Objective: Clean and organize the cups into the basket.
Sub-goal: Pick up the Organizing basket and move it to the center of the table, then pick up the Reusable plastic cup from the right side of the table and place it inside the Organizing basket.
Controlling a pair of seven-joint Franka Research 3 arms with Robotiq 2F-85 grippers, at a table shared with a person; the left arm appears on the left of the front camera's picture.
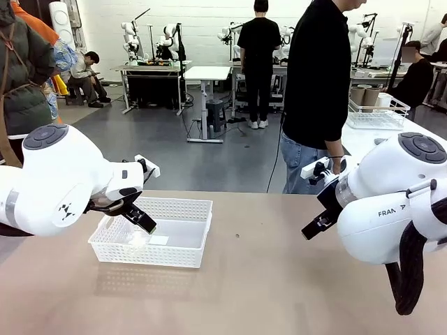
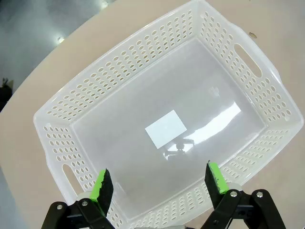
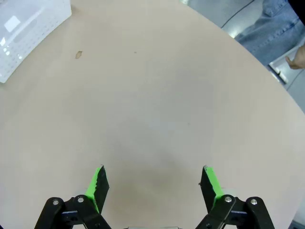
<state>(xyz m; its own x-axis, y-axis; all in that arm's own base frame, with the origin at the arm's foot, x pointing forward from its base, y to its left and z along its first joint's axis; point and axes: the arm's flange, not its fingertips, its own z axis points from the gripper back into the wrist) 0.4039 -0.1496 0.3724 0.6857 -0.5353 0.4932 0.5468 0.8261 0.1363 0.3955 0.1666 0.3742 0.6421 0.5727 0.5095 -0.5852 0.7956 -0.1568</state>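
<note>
The white lattice-sided basket [image 1: 148, 254] stands on the tan table left of the middle, with nothing in it but a white label on its floor. My left gripper [image 1: 144, 221] hangs open just above its near left part; in the left wrist view the gripper [image 2: 159, 183] looks down at a slant into the basket [image 2: 119, 62]. My right gripper [image 1: 314, 227] is open over bare table at the right, and its own view [image 3: 152, 183] has a basket corner [image 3: 28, 38] at the top left. Two taupe cups [image 1: 364, 95] and a pale one [image 1: 385, 100] stand in a wire rack on the neighbouring table.
A person in a black top [image 1: 318, 77] stands at the far edge of the table, one hand [image 1: 339, 165] hanging by the edge. The white wire rack [image 1: 377, 115] sits on a white table at the back right. A small mark [image 3: 78, 55] shows on the tabletop.
</note>
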